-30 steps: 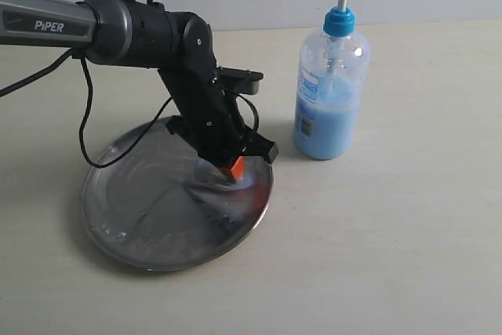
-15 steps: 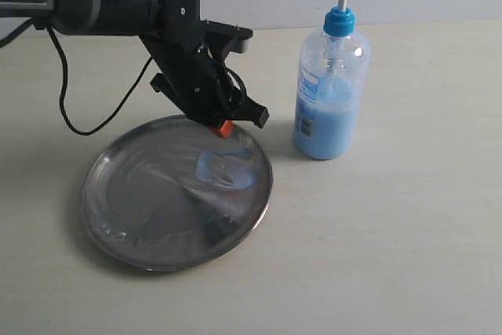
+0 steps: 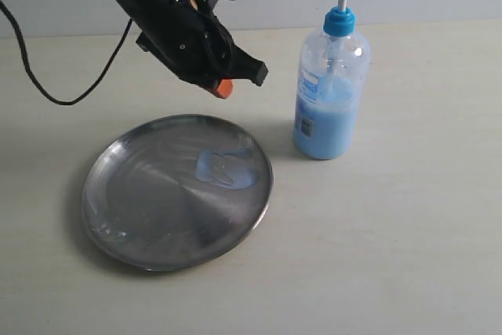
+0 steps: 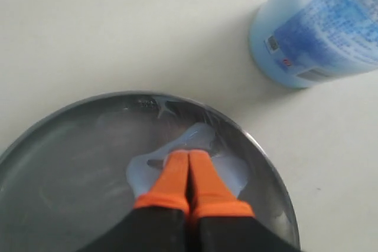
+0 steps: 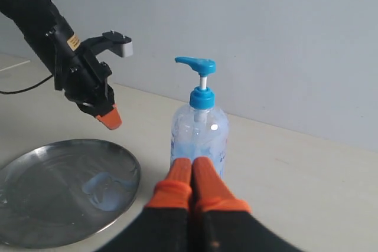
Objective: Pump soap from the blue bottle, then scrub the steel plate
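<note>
The plate (image 3: 141, 217), shallow streaky steel, lies flat for scrubbing. The bottle (image 3: 331, 92), clear plastic with a blue pump, stands upright just beside the plate's rim, handy for pumping. The left gripper (image 3: 222, 88) hangs above the plate's far edge, orange tips pressed together, empty. The right gripper (image 5: 192, 184), also closed on nothing, faces the bottle. A pale blue smear of soap (image 3: 227, 169) lies on the plate's bottle side.
</note>
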`<state>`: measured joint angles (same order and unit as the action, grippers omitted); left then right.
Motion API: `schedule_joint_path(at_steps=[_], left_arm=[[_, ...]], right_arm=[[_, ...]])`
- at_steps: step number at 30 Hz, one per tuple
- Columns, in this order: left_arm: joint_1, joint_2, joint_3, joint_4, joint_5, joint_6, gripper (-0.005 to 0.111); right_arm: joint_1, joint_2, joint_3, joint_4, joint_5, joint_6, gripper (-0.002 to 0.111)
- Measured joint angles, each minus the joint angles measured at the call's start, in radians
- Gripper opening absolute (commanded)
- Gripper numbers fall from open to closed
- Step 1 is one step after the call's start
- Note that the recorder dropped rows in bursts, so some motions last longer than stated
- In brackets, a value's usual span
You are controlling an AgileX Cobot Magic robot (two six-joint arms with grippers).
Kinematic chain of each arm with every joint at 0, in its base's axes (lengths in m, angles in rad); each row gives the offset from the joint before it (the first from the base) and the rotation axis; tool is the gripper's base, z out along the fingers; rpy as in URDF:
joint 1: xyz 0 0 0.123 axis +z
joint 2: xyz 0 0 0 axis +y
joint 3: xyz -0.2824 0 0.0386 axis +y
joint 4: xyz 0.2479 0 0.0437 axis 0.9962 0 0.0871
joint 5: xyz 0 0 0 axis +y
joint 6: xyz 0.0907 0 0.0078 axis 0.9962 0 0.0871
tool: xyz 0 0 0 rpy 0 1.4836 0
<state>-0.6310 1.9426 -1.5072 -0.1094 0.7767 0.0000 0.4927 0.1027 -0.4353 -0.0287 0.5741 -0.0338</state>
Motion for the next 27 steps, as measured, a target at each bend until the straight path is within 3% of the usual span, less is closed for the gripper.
schedule_joint_path(at_steps=[10,27], left_arm=[[0.0,-0.146,0.161,0.0,-0.07,0.0,0.0],[0.0,-0.458,0.539,-0.036,-0.343,0.0,0.0]], right_arm=[[0.0,0.013,0.051,0.0,-0.065,0.0,0.0],[0.0,0.127,0.085,0.0,-0.103,0.0,0.0]])
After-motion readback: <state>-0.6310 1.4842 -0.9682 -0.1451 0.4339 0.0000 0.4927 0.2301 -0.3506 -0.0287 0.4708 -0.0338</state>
